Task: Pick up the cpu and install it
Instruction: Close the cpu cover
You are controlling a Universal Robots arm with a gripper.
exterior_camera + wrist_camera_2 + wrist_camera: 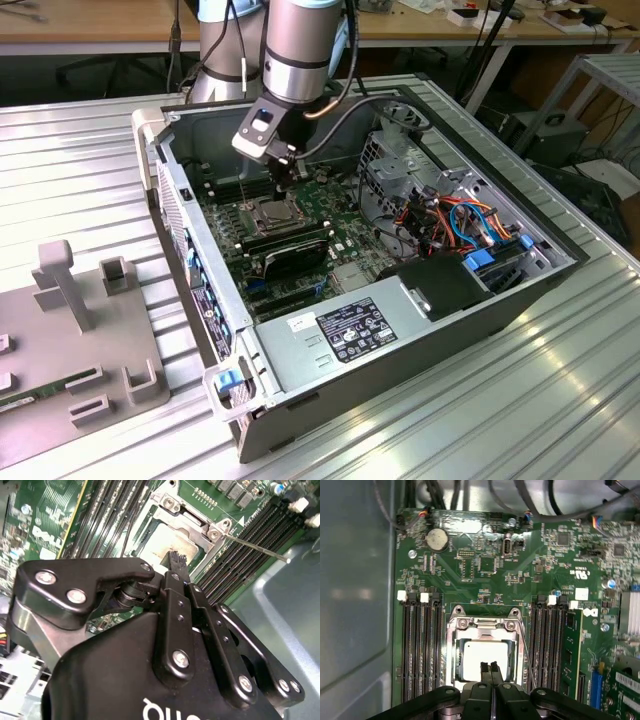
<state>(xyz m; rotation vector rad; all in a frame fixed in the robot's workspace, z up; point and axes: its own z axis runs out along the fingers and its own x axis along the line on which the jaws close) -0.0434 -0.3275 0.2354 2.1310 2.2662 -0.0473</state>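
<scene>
Open computer case [420, 395] on ribbed table [500, 430]; grey fixture [60, 350] nearby.

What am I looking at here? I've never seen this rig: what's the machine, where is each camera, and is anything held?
One robot arm reaches into an open computer case on a ribbed metal table. The exterior view looks on from off the arm; both wrist views ride on it, looking past the gripper. It is shut and holds nothing; it hangs over the cpu, the silver square lying in its socket frame on the green motherboard. A grey rack sits at the exterior view's left.
</scene>
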